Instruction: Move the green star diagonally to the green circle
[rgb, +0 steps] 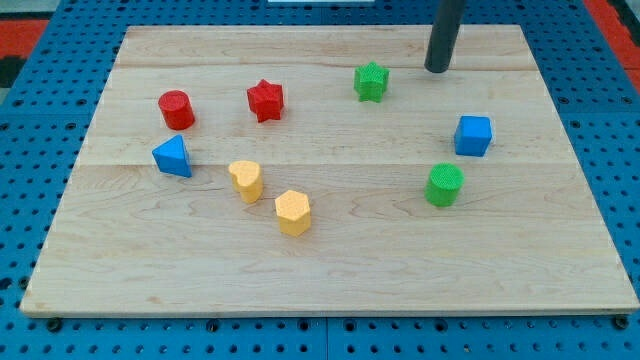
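- Wooden counter (330, 250), your tip (437, 70) sits right of the green plastic star block (371, 81), apart.
- Green round block (444, 185) lies down-right.
- No claw fitted, just rod.

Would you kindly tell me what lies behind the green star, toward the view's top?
Behind the green star lies only bare wooden board. My tip stands apart on the view's right, not behind it. Nothing there is covered.
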